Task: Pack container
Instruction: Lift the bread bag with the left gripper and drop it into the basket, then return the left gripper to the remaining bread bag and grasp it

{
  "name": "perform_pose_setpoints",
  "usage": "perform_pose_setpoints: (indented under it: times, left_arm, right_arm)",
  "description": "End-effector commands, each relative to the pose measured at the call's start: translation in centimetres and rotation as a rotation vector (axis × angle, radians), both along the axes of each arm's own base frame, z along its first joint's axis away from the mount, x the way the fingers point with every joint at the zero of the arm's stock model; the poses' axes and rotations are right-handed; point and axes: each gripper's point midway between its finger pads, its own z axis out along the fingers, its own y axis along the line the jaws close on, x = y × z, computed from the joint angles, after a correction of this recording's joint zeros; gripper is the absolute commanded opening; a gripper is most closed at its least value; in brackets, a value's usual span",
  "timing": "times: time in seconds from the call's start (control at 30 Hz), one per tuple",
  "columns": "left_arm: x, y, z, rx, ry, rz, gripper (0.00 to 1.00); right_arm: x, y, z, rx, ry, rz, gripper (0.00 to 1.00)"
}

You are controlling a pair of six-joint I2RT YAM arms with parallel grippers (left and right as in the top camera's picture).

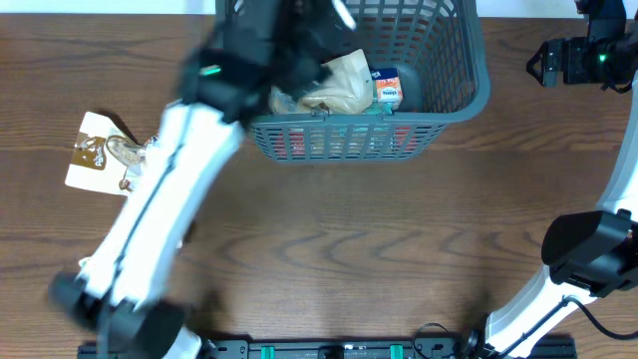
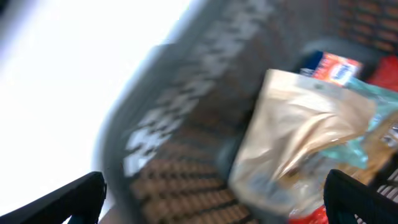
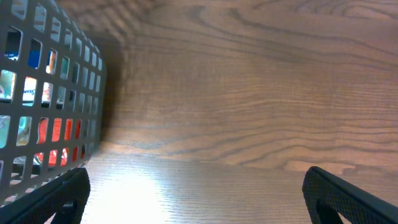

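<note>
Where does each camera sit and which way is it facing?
Overhead: above the table, looking straight down; container at the far edge, left arm and right arm show.
Left wrist: on the left arm, looking into the container at a tan pouch; left end effector at bottom corners.
Right wrist: on the right arm, well above the table, facing down at it beside the container's wall; right end effector at bottom corners.
Shared: overhead and left wrist both see the tan pouch.

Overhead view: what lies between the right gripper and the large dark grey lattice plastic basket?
Only bare brown wooden table, from basket to right gripper, in the overhead view.
</note>
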Motion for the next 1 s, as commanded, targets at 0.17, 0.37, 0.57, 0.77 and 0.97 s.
perform_pose_setpoints:
  times: [0.17,0.37,0.57,0.77,0.97]
  left_arm:
    - [-5.7,16.3,5.9,-0.182,-0.026,0.566,0.99]
    - [-10.1,25.0,0.4,-0.334,0.212,1.01,0.99]
    - [-11.1,29.8,-4.0,-0.634,0.262,1.419,0.99]
    - [-8.6,30.6,-9.9,-0.923,0.262,1.603,0.99]
    - [-7.3,30.9,-17.6,-1.163,0.225,1.787,0.99]
  right_arm:
    - [-0.4,0.5,0.5,0.002,-0.004,0.015,0.99]
    - [-0.3,0.8,0.6,0.014,-0.009,0.023,0.99]
    - [-0.2,1.0,0.6,0.015,-0.009,0.029,0.99]
    - [-0.2,1.0,0.6,0.014,-0.012,0.029,0.99]
    - [-0.2,1.0,0.6,0.013,-0.012,0.029,0.99]
